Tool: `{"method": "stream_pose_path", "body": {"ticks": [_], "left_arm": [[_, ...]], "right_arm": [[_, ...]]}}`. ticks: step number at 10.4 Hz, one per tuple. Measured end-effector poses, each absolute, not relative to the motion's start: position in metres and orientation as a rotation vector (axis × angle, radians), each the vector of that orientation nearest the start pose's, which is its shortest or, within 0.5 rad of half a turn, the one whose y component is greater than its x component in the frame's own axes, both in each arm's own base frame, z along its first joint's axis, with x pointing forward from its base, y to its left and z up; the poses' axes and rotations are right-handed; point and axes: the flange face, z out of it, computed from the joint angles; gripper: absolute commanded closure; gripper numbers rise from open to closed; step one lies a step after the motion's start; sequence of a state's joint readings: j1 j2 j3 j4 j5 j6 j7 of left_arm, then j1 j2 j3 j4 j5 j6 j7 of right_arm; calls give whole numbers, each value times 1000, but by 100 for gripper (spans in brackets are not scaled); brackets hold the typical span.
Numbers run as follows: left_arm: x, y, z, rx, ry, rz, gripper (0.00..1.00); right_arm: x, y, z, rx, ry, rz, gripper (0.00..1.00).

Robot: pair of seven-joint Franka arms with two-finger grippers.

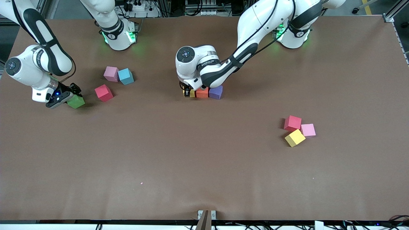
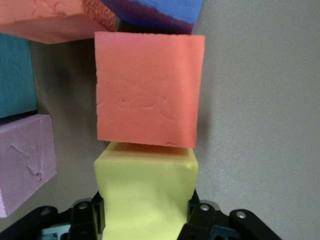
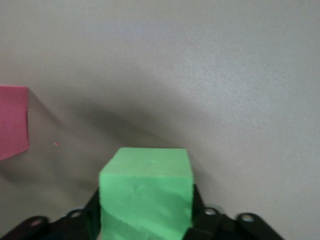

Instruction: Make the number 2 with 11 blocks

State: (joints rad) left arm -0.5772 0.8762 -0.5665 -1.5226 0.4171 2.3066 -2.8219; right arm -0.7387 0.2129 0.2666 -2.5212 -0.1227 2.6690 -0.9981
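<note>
Front view: the left gripper (image 1: 188, 92) sits low at upper centre of the frame, its fingers closed on a yellow block (image 1: 192, 93) at the end of a short row. In that row the yellow block touches an orange block (image 1: 202, 92), and a purple block (image 1: 216, 92) sits just beside the orange one, toward the left arm's end of the table. The left wrist view shows the same grip: the yellow block (image 2: 146, 192) held between the pads (image 2: 200, 220), with the orange block (image 2: 148, 89) against it.

At the left edge of the frame, the right gripper (image 1: 65, 97) is down at the table with its fingers closing around a green block (image 1: 76, 102); the right wrist view shows the green block (image 3: 146, 192) between them. A red block (image 1: 104, 93) lies near it, and a pink block (image 1: 111, 73) and a blue block (image 1: 126, 76) touch each other farther from the camera.

Lower right of centre, a second red block (image 1: 292, 123), a second pink block (image 1: 308, 130) and a second yellow block (image 1: 295, 138) lie clustered together.
</note>
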Motion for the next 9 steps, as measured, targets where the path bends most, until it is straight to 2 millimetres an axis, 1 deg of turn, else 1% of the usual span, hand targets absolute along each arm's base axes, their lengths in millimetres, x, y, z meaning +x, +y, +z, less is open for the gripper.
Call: {"method": "stream_pose_path", "body": {"ticks": [1, 3, 6, 8, 9], "left_arm": [[364, -611, 200, 2195, 2223, -193, 59], [364, -611, 200, 2196, 2224, -192, 59], [363, -610, 200, 2217, 2217, -183, 59], [364, -608, 200, 2225, 2225, -172, 59], [365, -607, 200, 2226, 2228, -170, 59]], "right_arm": [[413, -200, 197, -2942, -1000, 50, 68], [424, -191, 205, -2938, -1063, 16, 69], [437, -177, 226, -2948, -1135, -28, 69], [448, -161, 241, -2947, -1206, -58, 69], [453, -148, 246, -2938, -1232, -56, 69]]}}
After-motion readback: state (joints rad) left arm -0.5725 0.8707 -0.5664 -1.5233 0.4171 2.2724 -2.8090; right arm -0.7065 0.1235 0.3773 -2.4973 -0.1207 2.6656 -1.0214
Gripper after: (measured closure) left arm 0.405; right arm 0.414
